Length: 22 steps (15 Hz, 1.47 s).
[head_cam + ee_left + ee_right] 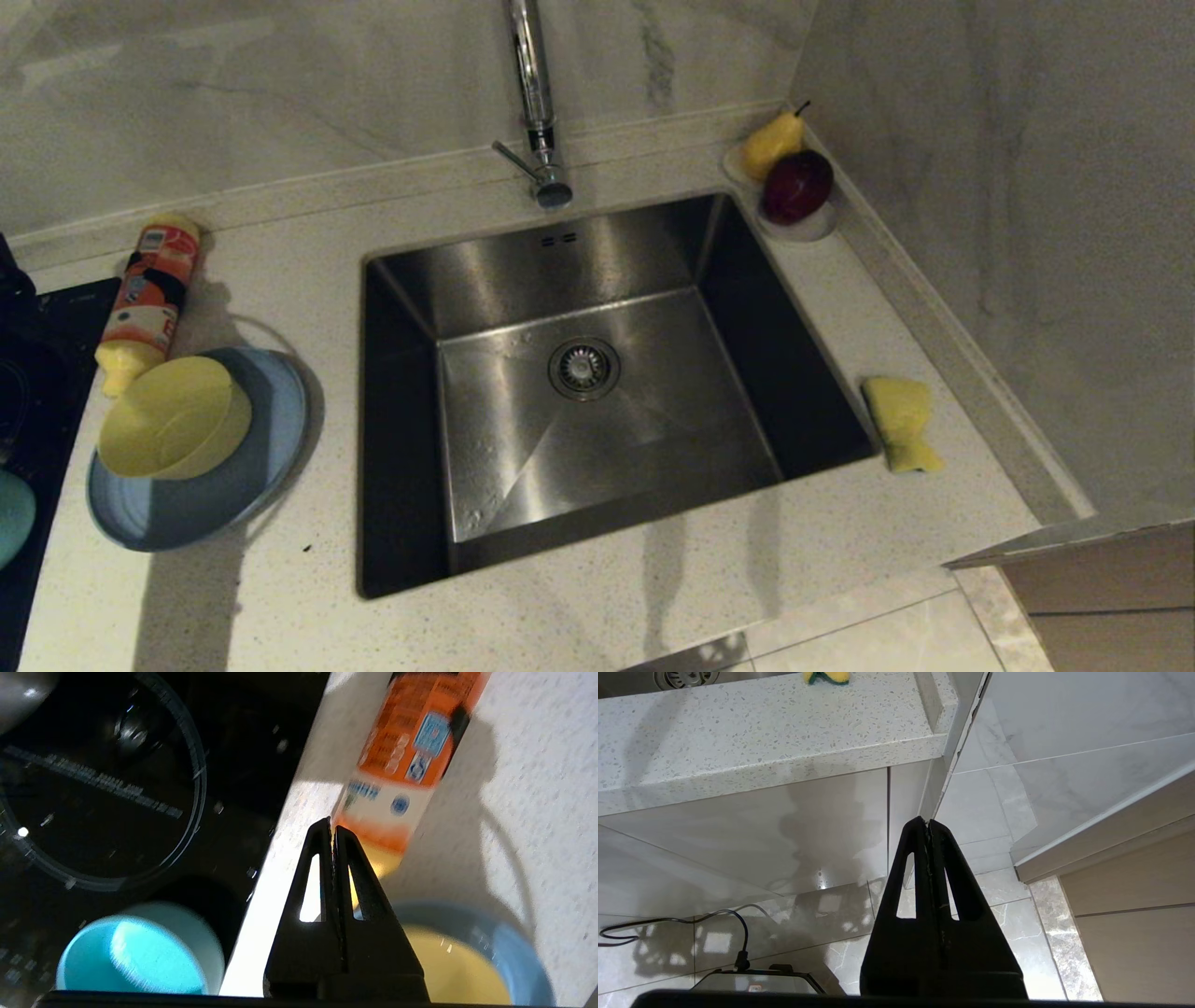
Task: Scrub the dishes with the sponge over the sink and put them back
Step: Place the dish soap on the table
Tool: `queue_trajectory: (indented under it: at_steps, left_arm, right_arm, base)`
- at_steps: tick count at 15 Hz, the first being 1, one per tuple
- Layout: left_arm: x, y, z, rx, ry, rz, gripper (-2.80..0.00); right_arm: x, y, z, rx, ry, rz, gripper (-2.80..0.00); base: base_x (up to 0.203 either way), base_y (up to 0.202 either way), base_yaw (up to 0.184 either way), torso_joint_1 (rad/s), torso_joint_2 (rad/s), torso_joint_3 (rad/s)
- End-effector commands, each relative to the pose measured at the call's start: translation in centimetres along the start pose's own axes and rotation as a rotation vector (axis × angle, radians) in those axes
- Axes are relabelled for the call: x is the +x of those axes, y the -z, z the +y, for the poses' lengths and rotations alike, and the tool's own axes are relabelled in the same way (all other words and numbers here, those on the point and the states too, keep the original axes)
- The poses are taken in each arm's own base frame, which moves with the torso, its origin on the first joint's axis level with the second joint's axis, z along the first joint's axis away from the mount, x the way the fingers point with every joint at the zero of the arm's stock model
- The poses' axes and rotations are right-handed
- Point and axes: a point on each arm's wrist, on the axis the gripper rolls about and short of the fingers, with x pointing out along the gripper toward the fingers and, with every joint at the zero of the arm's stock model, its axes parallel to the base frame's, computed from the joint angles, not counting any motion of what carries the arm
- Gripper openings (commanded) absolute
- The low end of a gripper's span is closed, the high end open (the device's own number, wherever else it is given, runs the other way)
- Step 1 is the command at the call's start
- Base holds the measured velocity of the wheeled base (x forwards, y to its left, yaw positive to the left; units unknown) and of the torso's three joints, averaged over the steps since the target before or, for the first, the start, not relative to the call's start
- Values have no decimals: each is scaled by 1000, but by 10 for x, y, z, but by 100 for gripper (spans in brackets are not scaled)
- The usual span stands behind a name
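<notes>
Home kitchen, steel sink (597,392) in speckled stone counter (280,579), chrome tap (534,93), black cooktop (37,373)

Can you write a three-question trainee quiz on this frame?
1. True or false: the sponge lies inside the sink.
2. What sits on the light-blue plate? A) pale-yellow bowl B) teal bowl C) pear
3. Fill in: the left hand, fingers shut, hovers near the orange ____.

Key: 1 false, it lies on the counter to the sink's right. 2 A. 3 bottle.
</notes>
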Motion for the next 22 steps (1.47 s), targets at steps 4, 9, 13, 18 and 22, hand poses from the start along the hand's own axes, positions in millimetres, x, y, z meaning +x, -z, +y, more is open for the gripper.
queue_trajectory:
  at_steps: [4,9,13,18,22]
  left_arm:
    - [17,-7,-17,27,44,-13,-280]
    - [36,-4,-21,50,55,-2,-280]
    - [42,-4,-21,42,53,-12,-280]
    - [42,0,-20,31,53,24,0]
    - [41,3,-20,12,48,54,0]
  right_arm:
    - [0,0,0,-1,-1,-1,-280]
    - [0,0,0,-1,-1,-1,-280]
    - [0,0,0,-1,-1,-1,-280]
    - [0,0,0,-1,-1,-1,-280]
    - [0,0,0,-1,-1,-1,-280]
  base:
    - [0,0,0,0,0,0]
    - [0,0,0,0,0,0]
    - [0,0,0,0,0,0]
    - [0,0,0,0,0,0]
    - [0,0,0,0,0,0]
